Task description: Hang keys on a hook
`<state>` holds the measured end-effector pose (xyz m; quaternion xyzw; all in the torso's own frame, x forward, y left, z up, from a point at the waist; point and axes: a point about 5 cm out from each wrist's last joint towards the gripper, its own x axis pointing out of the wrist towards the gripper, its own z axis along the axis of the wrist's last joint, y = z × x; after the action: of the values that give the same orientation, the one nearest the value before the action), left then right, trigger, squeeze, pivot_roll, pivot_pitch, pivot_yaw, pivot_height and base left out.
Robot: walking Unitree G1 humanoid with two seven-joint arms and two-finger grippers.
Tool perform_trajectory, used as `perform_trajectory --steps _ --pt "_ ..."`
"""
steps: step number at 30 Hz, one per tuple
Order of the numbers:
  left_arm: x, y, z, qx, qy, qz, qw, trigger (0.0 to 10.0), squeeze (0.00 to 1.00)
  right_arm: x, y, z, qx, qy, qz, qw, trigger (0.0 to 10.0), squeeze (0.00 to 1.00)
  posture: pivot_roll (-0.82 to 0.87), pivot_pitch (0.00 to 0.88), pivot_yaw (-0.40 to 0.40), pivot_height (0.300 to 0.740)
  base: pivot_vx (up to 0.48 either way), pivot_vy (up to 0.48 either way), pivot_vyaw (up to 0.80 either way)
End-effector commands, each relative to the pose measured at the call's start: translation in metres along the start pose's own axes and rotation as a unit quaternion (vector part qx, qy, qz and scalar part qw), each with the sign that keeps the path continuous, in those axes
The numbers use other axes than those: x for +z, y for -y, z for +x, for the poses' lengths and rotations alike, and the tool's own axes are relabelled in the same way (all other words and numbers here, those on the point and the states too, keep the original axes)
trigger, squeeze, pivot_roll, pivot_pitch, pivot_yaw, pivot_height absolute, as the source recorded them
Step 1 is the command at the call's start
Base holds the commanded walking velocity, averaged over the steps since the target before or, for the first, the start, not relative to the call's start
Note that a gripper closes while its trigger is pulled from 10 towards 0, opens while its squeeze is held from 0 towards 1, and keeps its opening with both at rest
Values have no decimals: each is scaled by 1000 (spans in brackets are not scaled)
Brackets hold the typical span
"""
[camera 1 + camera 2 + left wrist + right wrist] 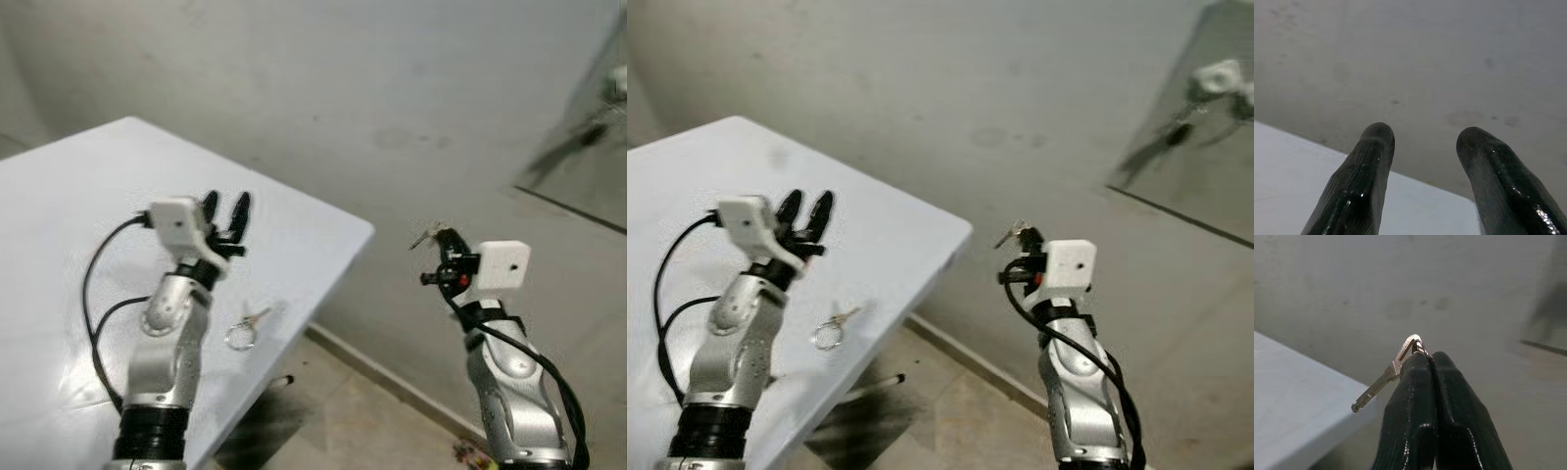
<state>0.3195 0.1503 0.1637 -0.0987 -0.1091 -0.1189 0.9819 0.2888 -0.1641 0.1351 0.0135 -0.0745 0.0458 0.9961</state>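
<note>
Right claw pinches a key aloft; left claw spread above surface bearing key ring.

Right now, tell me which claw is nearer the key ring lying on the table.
Left. The left claw hovers open above the table, pointing at the wall; the right claw, shut on another key, is off beyond the table edge.

Bare room, plain indoor corner, more utility space than lived-in home. Grey plaster wall, scuffed and stained, runs behind everything. White bench, smooth top, corner jutting toward wall. Floor in tan tile, pale skirting strip along wall foot. Grey panel far right, with white hooks. Cannot tell room's exact use.
</note>
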Motion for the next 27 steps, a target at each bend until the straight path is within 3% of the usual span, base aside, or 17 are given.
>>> perform_trajectory --steps 1,27 --pt "2 0 2 2 3 3 1000 10000 0 3 3 1 -4 6 -3 1000 10000 0 -101 0 -51 740 0 0 -763" --pt "2 6 2 -5 -1 5 1000 10000 0 3 1 1 -10 4 3 1000 10000 0 -100 0 -48 740 0 0 -763"
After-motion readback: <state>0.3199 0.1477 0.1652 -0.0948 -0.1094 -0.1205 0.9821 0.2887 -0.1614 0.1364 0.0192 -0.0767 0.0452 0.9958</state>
